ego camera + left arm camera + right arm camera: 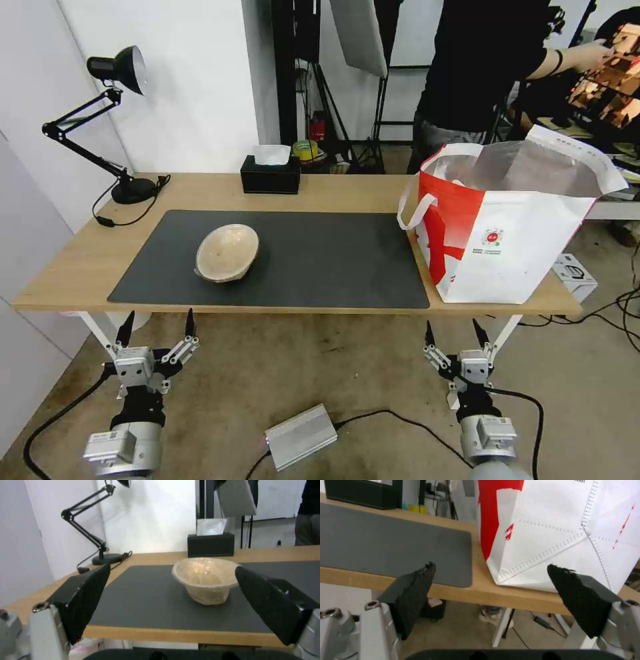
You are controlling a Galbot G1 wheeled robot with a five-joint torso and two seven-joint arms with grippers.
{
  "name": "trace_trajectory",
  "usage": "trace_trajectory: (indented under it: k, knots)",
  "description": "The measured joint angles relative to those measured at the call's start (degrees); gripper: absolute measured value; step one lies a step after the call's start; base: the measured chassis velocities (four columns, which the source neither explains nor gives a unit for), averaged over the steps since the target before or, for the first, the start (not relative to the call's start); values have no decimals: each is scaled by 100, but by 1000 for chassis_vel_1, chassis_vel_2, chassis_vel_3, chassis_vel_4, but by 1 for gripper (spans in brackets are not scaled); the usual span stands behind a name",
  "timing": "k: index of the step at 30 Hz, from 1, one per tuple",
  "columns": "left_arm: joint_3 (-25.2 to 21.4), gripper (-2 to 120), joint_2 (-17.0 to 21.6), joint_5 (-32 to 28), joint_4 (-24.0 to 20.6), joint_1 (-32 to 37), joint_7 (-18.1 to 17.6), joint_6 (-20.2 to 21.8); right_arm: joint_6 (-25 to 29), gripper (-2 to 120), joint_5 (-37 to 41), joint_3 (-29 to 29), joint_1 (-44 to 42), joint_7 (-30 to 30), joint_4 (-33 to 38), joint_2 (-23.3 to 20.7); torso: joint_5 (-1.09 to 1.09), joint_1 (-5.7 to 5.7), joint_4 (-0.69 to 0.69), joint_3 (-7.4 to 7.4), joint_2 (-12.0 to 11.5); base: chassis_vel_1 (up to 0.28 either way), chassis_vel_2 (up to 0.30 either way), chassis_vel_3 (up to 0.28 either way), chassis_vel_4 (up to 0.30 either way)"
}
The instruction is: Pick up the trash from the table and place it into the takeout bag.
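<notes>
Both grippers are held in front of the table's (320, 190) near edge, jaws spread and empty: left gripper (159, 325), right gripper (455, 331). The takeout bag (507, 227) stands ahead of the right. The beige bowl (227, 252) sits ahead of the left, probably the last piece; next comes a lifted reach.

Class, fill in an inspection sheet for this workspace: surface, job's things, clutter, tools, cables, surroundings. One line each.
Surface: wood table with a dark mat.
Job's things: beige bowl upright on the mat's left half; bag standing open at the table's right end, just right of the mat.
Clutter: tissue box and desk lamp along the far edge.
Tools: left tool open, in front of the table's near edge, facing the bowl; right tool open, in front of the edge, near the bag.
Cables: lamp cord on the table; cables and a grey box on the floor.
Surroundings: white wall, light stands, a person standing behind the bag.
</notes>
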Motion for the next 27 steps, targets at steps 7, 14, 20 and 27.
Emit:
trace_trajectory:
  k: [7, 14, 20, 27]
  knots:
    - [-42, 100, 103, -177, -164, 7, 48, -4, -3, 89, 1, -12, 24, 0, 11, -10, 0, 0, 0, 0, 0, 0, 0, 0, 0]
    - [-16, 100, 452, -630, -445, -40, 262, 10, -58, 89, 2, -108, 122, -12, 52, -49, 0, 0, 0, 0, 0, 0, 0, 0, 0]
    - [-33, 100, 981, -449, -396, -139, 534, -164, -115, 89, 1, -159, 209, -19, 52, -71, -1, 0, 0, 0, 0, 0, 0, 0, 0]
    - [-57, 100, 1789, -236, -251, -218, 952, -527, -167, 89, -2, -172, 233, -26, 74, -63, 0, 0, 0, 0, 0, 0, 0, 0, 0]
